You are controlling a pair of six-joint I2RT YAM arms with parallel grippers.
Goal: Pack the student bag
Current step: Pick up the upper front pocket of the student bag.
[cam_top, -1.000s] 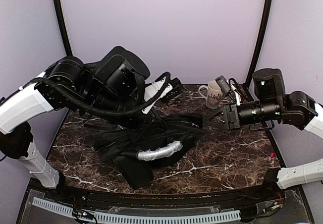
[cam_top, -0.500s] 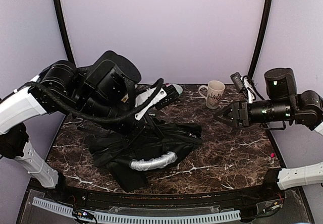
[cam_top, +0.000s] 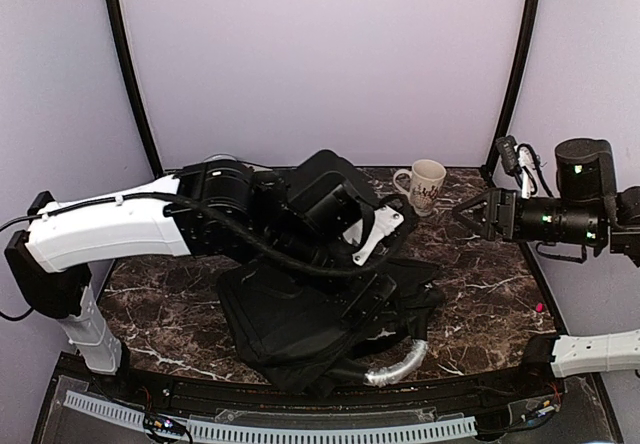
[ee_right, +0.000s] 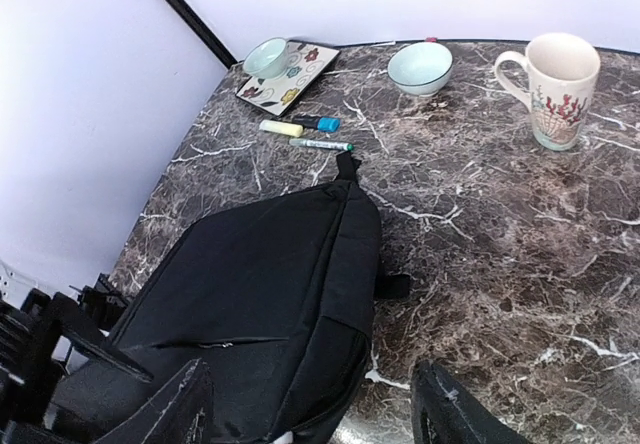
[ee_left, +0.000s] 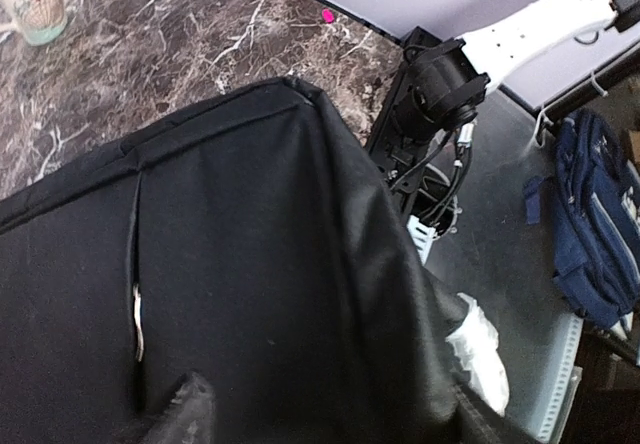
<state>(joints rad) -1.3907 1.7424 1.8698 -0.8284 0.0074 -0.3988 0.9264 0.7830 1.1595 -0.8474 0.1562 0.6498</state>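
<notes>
The student bag (cam_top: 300,324) is laid flat on the table (ee_right: 480,224), directly beneath the left gripper (ee_left: 325,419). That gripper's fingers are spread wide close over the black fabric, and nothing is seen caught between them. From that hand, the bag's bulk lies ahead and to its left. A zip line (ee_left: 136,304) is seen running forward just left of its left-hand finger. The grey-silver handle (cam_top: 397,364) is curled at the end of the bag nearest the arms' bases.

The right gripper (ee_right: 315,414) is likewise held open and empty, well apart from the bag. The bag lies ahead of it, low and to its left, with the long axis slanting away from that hand. The left hand is judged much the nearer, so a grasp at the zip would be expected from it.

Markers (ee_right: 303,129) are seen beyond the bag's far end from the right gripper, and a mug (ee_right: 560,89) stands ahead to its right.
</notes>
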